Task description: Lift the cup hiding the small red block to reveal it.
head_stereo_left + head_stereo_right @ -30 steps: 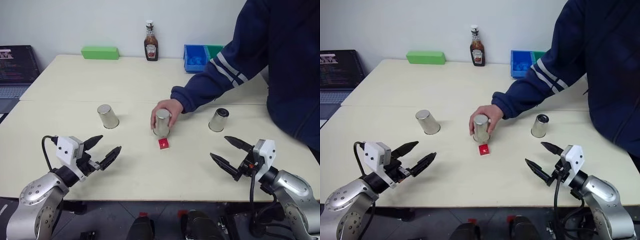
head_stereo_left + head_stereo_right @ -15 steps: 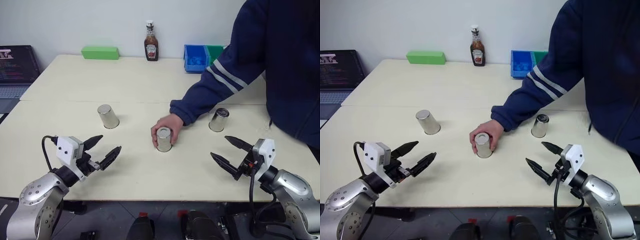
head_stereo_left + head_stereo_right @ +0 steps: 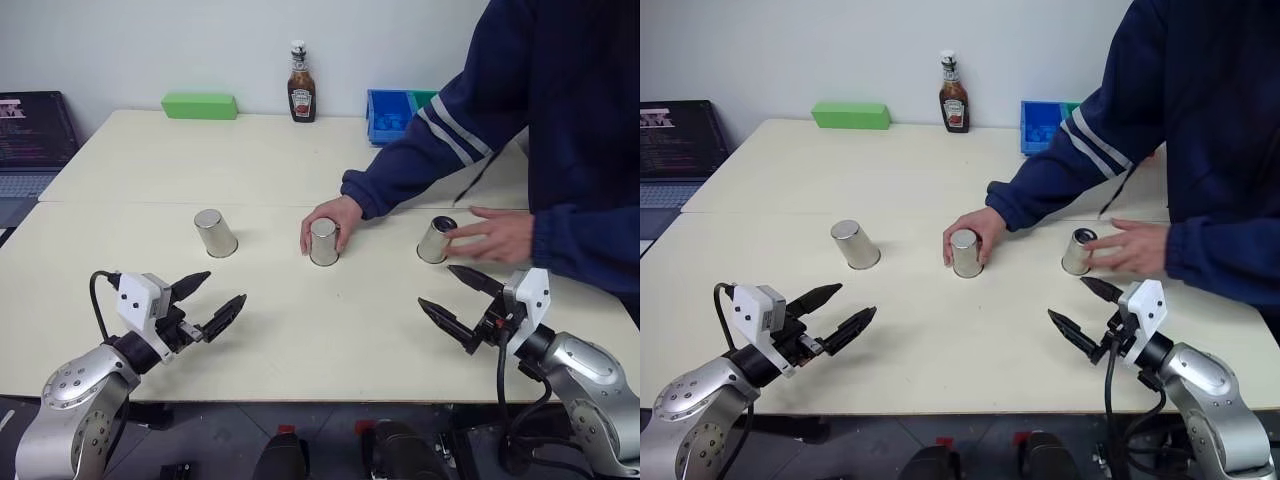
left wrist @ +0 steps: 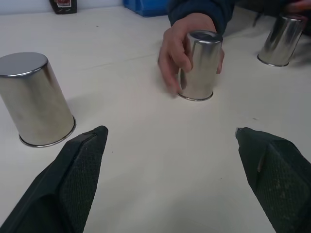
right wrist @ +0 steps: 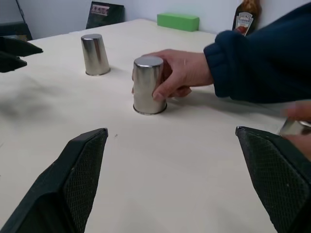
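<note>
We see our left gripper (image 3: 203, 303) with its two black fingers spread wide apart, holding and touching nothing above the pale tabletop (image 3: 300, 340). Our right gripper (image 3: 462, 304) is likewise spread wide and empty. Ahead of both grippers, roughly midway between them, stands the middle shiny silver steel cup (image 3: 323, 241), upside down on the table, with a person's hand (image 3: 335, 216) wrapped around it. The small red block cannot be seen anywhere on the table. Ahead of the left gripper stands a second silver steel cup (image 3: 214, 232), upside down and untouched. Just ahead of the right gripper the third silver steel cup (image 3: 436, 239) stands upside down, with the person's other hand (image 3: 496, 236) at its side. Far beyond the grippers, at the back edge, stand a brown sauce bottle with a white cap (image 3: 301, 89), its label too small to read, a flat green block (image 3: 200, 105), and a blue plastic bin (image 3: 392, 115) whose contents we cannot make out.
</note>
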`<move>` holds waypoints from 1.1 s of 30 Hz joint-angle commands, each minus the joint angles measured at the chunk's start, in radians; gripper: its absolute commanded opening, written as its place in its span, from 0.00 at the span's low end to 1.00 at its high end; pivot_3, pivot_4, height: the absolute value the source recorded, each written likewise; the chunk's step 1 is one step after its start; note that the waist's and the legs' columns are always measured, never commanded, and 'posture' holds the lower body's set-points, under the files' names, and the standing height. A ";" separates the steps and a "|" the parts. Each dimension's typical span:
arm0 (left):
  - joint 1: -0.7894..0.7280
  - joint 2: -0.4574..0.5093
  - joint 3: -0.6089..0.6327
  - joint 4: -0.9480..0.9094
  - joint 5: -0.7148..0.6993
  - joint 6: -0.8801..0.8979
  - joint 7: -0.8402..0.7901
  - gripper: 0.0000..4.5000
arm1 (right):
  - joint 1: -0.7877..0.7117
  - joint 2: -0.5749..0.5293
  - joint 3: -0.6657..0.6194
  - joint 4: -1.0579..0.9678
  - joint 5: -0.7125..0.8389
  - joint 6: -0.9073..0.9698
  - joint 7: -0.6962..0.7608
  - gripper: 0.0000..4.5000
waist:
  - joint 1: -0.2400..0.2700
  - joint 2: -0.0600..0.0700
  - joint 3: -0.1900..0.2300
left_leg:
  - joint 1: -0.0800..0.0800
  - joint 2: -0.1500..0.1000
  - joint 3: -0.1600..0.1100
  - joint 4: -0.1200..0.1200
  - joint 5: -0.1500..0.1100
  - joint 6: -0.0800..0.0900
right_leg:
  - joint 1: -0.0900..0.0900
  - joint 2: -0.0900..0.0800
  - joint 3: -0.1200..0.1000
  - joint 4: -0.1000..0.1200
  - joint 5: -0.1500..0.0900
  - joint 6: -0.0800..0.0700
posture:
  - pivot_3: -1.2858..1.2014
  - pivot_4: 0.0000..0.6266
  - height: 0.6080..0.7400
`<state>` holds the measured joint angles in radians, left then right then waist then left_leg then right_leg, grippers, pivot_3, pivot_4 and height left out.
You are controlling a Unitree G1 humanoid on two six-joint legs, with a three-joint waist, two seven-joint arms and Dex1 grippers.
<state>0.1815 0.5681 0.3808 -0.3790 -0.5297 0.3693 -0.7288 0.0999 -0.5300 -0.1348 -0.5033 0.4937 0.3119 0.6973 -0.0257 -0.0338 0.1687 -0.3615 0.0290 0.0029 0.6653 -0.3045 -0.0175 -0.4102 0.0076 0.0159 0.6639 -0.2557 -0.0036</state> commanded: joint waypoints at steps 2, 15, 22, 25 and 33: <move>-0.016 0.011 0.002 -0.002 -0.006 -0.008 0.000 1.00 | -0.017 -0.007 -0.011 -0.025 0.016 0.004 -0.001 1.00 | 0.000 0.000 0.000 | 0.000 0.000 0.000 0.000 0.000 0.000 | 0.000 0.000 0.000 0.000 0.000 0.000 | 0.52 0.24 1.00; -0.027 0.013 -0.004 0.011 0.004 -0.014 -0.002 1.00 | 0.000 -0.004 -0.013 0.018 0.000 -0.044 0.036 1.00 | 0.000 0.000 0.000 | 0.000 0.000 0.000 0.000 0.000 0.000 | 0.000 0.000 0.000 0.000 0.000 0.000 | 0.52 0.24 1.00; -0.026 0.015 -0.018 -0.007 -0.010 0.001 -0.012 1.00 | 0.023 -0.009 -0.017 0.015 -0.005 -0.058 0.037 1.00 | 0.000 0.000 0.000 | 0.000 0.000 0.000 0.000 0.000 0.000 | 0.000 0.000 0.000 0.000 0.000 0.000 | 0.52 0.24 1.00; -0.032 0.017 -0.024 -0.009 -0.016 0.006 -0.012 1.00 | 0.023 -0.013 -0.019 0.017 -0.007 -0.057 0.032 1.00 | 0.000 0.000 0.000 | 0.000 0.000 0.000 0.000 0.000 0.000 | 0.000 0.000 0.000 0.000 0.000 0.000 | 0.52 0.24 1.00; -0.040 0.027 -0.035 -0.043 -0.044 0.032 -0.022 1.00 | 0.019 -0.020 -0.017 0.016 -0.017 -0.035 0.002 1.00 | 0.000 0.000 0.000 | 0.000 0.000 0.000 0.000 0.000 0.000 | 0.000 0.000 0.000 0.000 0.000 0.000 | 0.52 0.24 1.00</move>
<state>0.1487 0.5813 0.3447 -0.3857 -0.5527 0.4042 -0.7398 0.1287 -0.5397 -0.1353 -0.4671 0.4839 0.2748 0.7124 -0.0256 -0.0338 0.1687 -0.3615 0.0289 0.0031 0.6654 -0.3045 -0.0175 -0.4102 0.0076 0.0161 0.6640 -0.2557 -0.0036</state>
